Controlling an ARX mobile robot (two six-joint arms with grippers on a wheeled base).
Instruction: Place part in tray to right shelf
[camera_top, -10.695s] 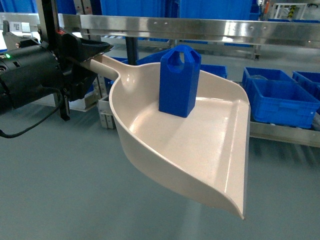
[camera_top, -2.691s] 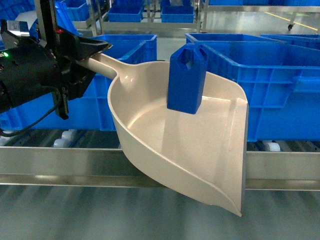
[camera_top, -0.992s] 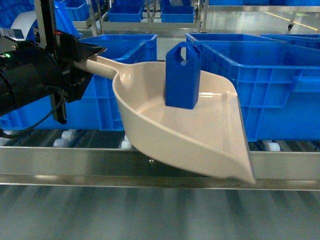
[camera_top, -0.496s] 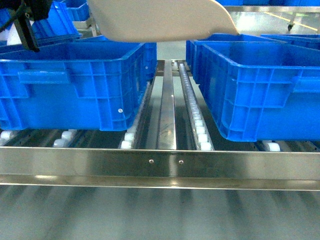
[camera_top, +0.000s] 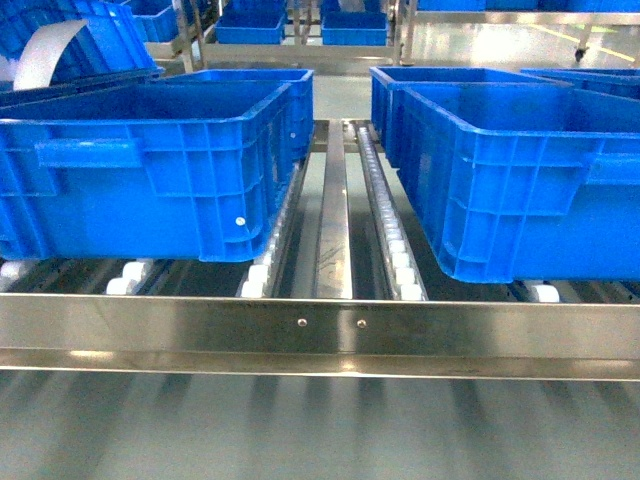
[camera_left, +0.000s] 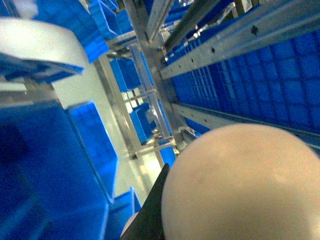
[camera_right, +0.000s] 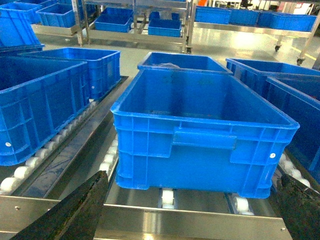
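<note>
1. Blue crates (camera_top: 150, 170) sit on the shelf (camera_top: 320, 335), on rows of small white rollers (camera_top: 395, 250).
2. Cream tray (camera_left: 245, 185) fills the lower right of the left wrist view, very close and blurry, above the crates.
3. Left gripper: a dark bit shows beside the tray, and I cannot tell if it pinches.
4. Right gripper (camera_right: 185, 215) is spread wide and holds nothing.
5. Blue part is hidden from every view.
</note>
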